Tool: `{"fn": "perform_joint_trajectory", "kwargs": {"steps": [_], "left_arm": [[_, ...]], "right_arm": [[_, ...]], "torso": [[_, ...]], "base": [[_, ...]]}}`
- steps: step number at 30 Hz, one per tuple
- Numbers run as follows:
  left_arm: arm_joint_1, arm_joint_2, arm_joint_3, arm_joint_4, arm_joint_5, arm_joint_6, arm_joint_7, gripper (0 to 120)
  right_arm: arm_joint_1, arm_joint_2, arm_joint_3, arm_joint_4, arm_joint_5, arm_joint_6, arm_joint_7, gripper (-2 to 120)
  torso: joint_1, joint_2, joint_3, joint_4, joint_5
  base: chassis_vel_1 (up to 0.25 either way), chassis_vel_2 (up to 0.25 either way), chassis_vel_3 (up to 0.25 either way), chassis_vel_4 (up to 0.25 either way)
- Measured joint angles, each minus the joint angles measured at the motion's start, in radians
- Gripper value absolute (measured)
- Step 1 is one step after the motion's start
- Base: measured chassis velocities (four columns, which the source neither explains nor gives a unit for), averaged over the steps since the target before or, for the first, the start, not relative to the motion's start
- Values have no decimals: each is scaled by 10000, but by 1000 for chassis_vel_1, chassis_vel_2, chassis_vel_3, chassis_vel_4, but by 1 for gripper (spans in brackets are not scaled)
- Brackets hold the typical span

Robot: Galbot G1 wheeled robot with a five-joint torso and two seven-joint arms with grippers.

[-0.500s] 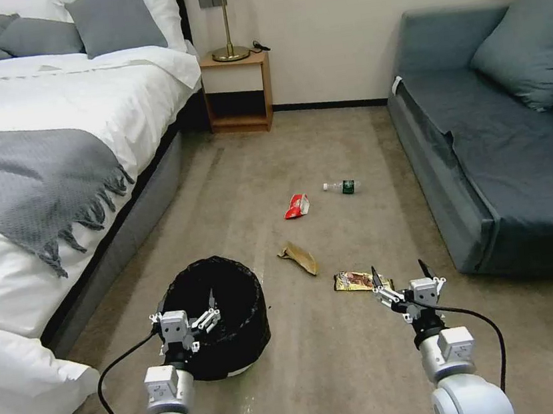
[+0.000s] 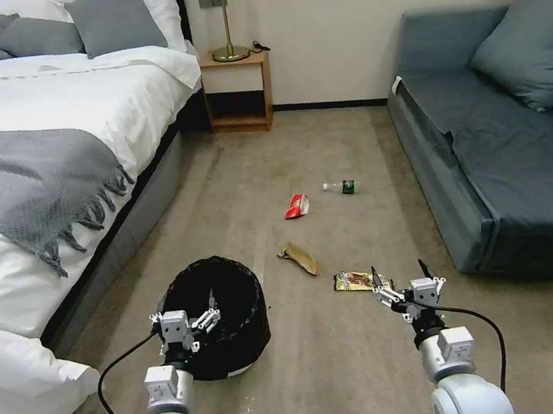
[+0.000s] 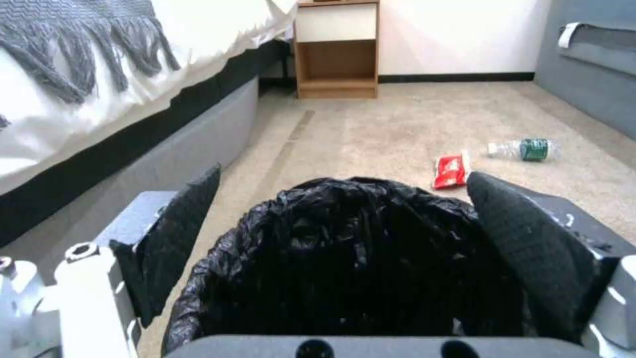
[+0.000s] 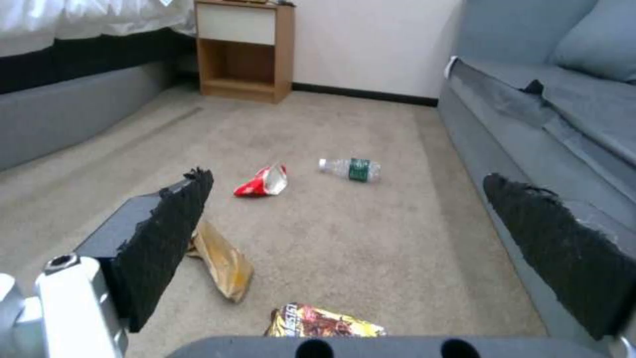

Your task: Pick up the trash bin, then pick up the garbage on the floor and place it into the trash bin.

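On the carpeted floor (image 2: 350, 366) between bed (image 2: 47, 148) and sofa (image 2: 506, 165), the items stand as follows.

Trash bin (image 2: 225, 307): round, lined with a crinkly black bag, a pale rim showing at its base. It stands upright on the floor near the foot of the bed, at the robot's left front. Nothing lifts it.

Left tool (image 2: 185, 312): held over the near rim of the bin, its fingers spread apart. From the left wrist view the two black pads (image 3: 179, 233) stand to either side of the bag's mouth (image 3: 357, 258), gripping nothing.

Right tool (image 2: 403, 279): held low at the robot's right front, fingers wide apart and empty, just short of the gold-brown snack packet (image 2: 359, 281).

Garbage, four pieces, all lying loose on the floor:
- gold-brown snack packet, flat, nearest the right tool; seen from the right wrist between and below the pads (image 4: 166, 233).
- crumpled brown paper (image 2: 299, 256), a little farther out and toward the bin, apart from the packet.
- red-and-white snack wrapper (image 2: 297, 206), farther off, mid-floor.
- clear bottle (image 2: 342, 187) with green label, on its side, just beyond the wrapper and toward the sofa.

Background: wooden nightstand (image 2: 238, 94) against the far wall, carrying a brass lamp (image 2: 225, 18); grey throw blanket (image 2: 25, 184) across the bed; blue-grey cushion (image 2: 532, 41) on the sofa.
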Motion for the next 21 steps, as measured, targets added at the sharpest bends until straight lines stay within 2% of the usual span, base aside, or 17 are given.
{"fn": "perform_joint_trajectory", "kwargs": {"steps": [21], "left_arm": [[0, 0, 0, 0, 0, 0, 0, 100]], "right_arm": [[0, 0, 0, 0, 0, 0, 0, 100]], "torso": [[0, 0, 0, 0, 0]], "base": [[0, 0, 0, 0]]}}
